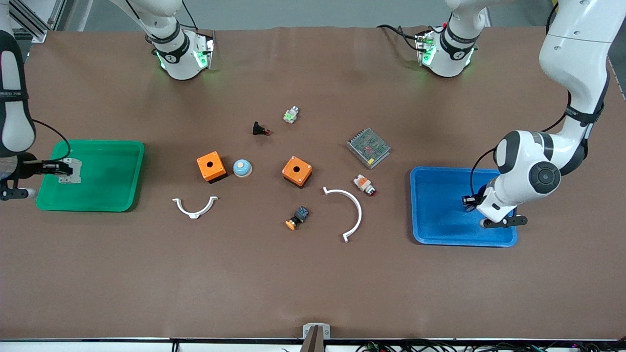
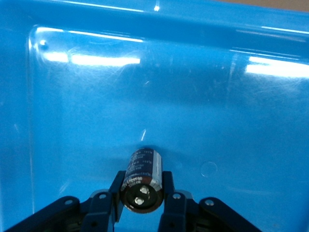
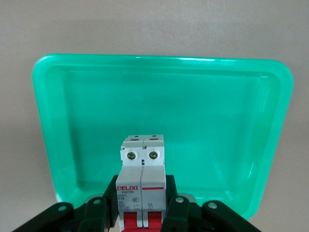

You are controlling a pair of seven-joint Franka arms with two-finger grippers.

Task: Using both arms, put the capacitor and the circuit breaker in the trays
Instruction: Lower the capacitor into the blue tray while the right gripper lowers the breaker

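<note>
Both parts are gripped: your left gripper clamps the capacitor low inside the blue tray; your right gripper clamps the circuit breaker over the green tray. Releasing looks next; lower the right first.

Black capacitor, blue tray; white/red circuit breaker, green tray.

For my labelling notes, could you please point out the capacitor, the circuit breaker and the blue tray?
capacitor [image 2: 141,181]: left wrist view, on its black side wall.
circuit breaker [image 3: 141,181]: right wrist view, on its white front face.
blue tray [image 1: 435,205]: front view, on its bare floor.
</note>
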